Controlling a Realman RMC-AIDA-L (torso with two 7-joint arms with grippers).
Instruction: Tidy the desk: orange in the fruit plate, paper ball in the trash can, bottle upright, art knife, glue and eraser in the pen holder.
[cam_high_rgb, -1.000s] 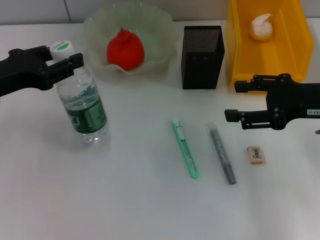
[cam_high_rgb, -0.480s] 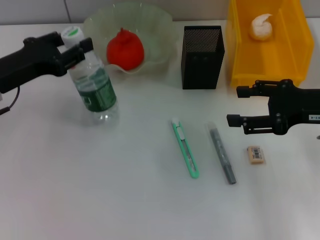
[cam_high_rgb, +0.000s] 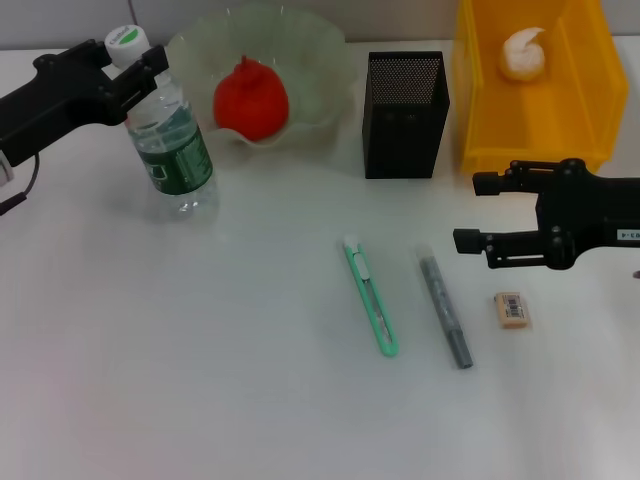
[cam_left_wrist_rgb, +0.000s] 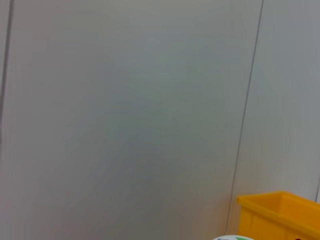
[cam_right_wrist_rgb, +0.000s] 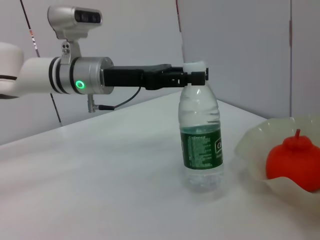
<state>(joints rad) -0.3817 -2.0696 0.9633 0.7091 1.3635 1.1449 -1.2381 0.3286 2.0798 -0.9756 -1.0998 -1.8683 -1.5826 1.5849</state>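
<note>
A clear water bottle (cam_high_rgb: 172, 150) with a green label stands upright on the white table, left of the fruit plate (cam_high_rgb: 320, 60). My left gripper (cam_high_rgb: 133, 68) is shut on its neck just below the white cap; the right wrist view shows the bottle (cam_right_wrist_rgb: 201, 145) resting on its base, gripped by the left gripper (cam_right_wrist_rgb: 194, 77). The orange (cam_high_rgb: 250, 98) lies in the plate. The paper ball (cam_high_rgb: 523, 52) lies in the yellow trash can (cam_high_rgb: 580, 110). My right gripper (cam_high_rgb: 470, 210) hovers open above the glue (cam_high_rgb: 444, 307) and eraser (cam_high_rgb: 511, 309). The green art knife (cam_high_rgb: 371, 297) lies left of the glue.
The black mesh pen holder (cam_high_rgb: 405, 115) stands between the plate and the trash can. A corner of the trash can (cam_left_wrist_rgb: 280, 215) shows in the left wrist view against a grey wall.
My left gripper has carried the bottle back. The right arm has barely moved.
</note>
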